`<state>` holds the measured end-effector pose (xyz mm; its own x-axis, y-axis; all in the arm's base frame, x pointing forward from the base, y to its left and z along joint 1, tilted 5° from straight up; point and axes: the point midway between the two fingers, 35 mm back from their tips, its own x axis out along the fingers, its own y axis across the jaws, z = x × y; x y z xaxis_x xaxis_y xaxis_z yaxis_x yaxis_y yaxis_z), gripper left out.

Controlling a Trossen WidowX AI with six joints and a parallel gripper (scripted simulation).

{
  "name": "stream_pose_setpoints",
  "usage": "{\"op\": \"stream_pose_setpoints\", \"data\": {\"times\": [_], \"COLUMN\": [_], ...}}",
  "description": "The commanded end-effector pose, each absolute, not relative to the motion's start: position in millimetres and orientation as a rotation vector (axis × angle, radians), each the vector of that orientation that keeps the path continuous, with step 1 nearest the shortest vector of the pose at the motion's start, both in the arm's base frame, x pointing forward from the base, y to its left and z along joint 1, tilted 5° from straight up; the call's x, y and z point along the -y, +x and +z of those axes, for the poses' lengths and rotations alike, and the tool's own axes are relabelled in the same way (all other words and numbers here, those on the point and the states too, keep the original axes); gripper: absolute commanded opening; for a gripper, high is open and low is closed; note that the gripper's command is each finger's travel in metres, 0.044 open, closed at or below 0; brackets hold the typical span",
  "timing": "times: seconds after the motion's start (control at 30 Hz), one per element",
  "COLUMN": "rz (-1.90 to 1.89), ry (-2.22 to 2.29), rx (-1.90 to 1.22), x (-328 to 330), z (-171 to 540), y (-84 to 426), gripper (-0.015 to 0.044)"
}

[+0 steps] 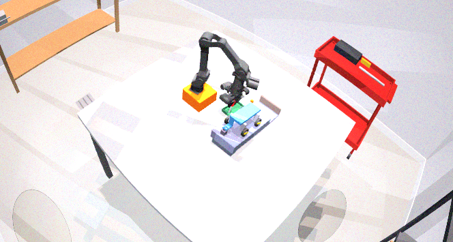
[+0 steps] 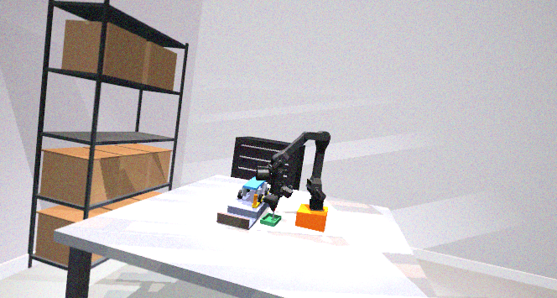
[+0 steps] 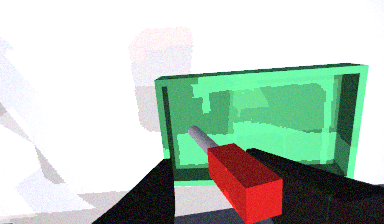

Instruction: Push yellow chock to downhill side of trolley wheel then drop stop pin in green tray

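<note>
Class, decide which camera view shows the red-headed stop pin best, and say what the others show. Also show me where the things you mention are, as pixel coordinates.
The wrist view: the stop pin's [image 1: 233, 103] [image 2: 273, 214] [image 3: 245, 181] red head and part of its grey shaft appear large against the green tray [image 1: 223, 110] [image 2: 270, 224] [image 3: 261, 70]. The top view shows a small red patch and thin shaft; the exterior view, only a thin shaft above the tray.

Top view | trolley [image 1: 246, 113] [image 2: 254, 185] on ramp [image 1: 223, 144] [image 2: 247, 211] | from ramp: tray [image 1: 225, 110] [image 2: 270, 224] [image 3: 362, 120] at 11 o'clock, base block [image 1: 205, 103] [image 2: 310, 220] at 10, cart [image 1: 351, 79] at 2 o'clock, well apart
</note>
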<state>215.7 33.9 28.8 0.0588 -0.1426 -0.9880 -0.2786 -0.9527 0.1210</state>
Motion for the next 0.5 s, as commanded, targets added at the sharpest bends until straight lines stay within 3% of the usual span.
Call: {"op": "stream_pose_setpoints", "data": {"times": [0.0, 0.47], "rz": [2.038, 2.038], "ry": [-2.21, -2.21], "rx": [-0.447, -0.447], "x": [-36.6, -43.8], "z": [27.8, 24.2], "y": [216.9, 217.3], "gripper": [0.019, 0.019]}}
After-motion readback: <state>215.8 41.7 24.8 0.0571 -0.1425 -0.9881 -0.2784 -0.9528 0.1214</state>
